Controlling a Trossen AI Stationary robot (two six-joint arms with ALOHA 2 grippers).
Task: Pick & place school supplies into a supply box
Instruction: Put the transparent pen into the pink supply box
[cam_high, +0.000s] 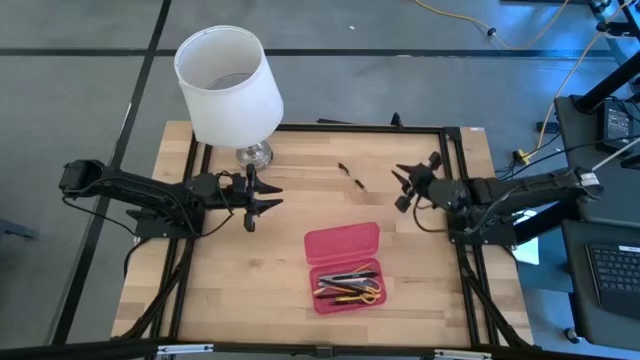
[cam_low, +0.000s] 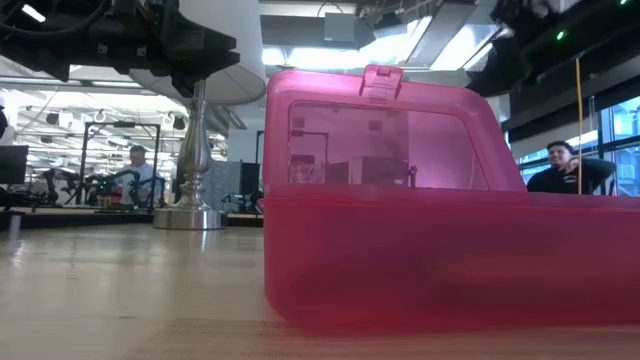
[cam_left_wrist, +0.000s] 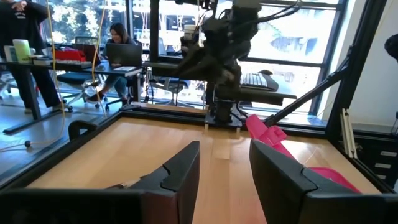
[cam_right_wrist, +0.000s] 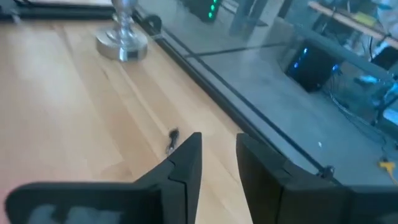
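My right gripper (cam_high: 403, 187), jaws parted and empty, faces the last dark pen (cam_high: 352, 176) above centre of the high view: light, stiff, slippery—I judge mid-shaft best.

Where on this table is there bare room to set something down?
Bare wood lies left of the open red-pink plastic pencil case, below the left pincer, and right of the case. It is crowded at the far left by the white-shaded lamp, and a small dark pen lies mid-far.
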